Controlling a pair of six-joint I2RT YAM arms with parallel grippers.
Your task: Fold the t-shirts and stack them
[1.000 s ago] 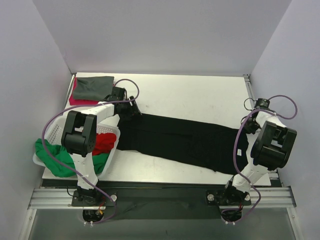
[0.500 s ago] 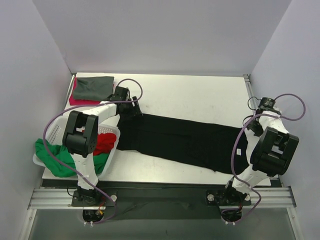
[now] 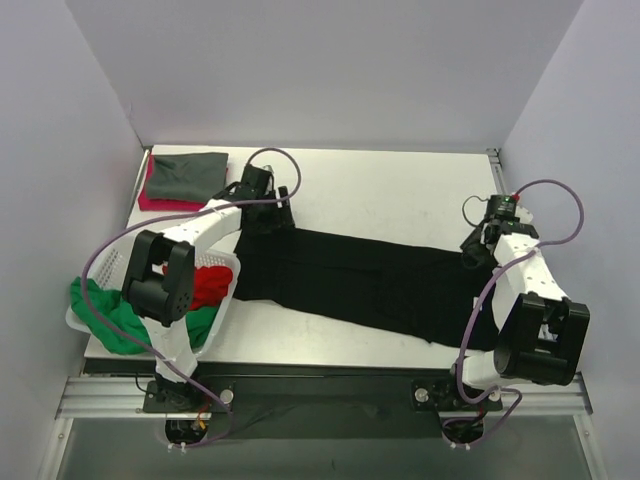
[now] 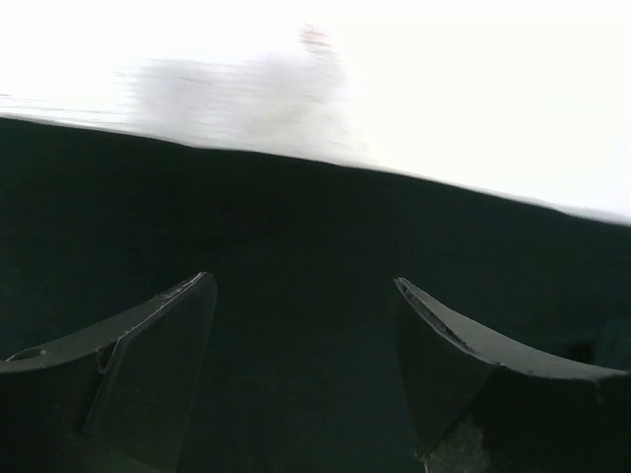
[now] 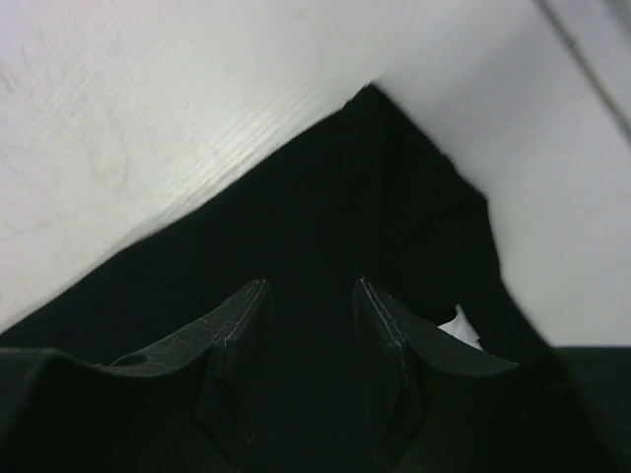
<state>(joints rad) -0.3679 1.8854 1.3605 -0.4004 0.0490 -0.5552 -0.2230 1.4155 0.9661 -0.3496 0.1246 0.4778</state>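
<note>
A black t-shirt (image 3: 370,285) lies spread across the table (image 3: 400,195), one arm at each end.
At its far-left edge the left gripper (image 4: 301,286) hovers, jaws wide and empty, with bare table beyond; the right gripper (image 5: 311,286), jaws narrowly parted, sits over the right corner.

Bare table (image 3: 400,195) beyond black t-shirt (image 3: 370,280), white basket (image 3: 230,266) crowding left edge, folded stack (image 3: 188,172) filling far-left corner

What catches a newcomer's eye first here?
The long black t-shirt stretched across the table, left hand open at its far-left end, right hand open over its right end. Then the white basket at left, green tee draped over its rim, red tee inside, and the folded stack in the far-left corner.
</note>
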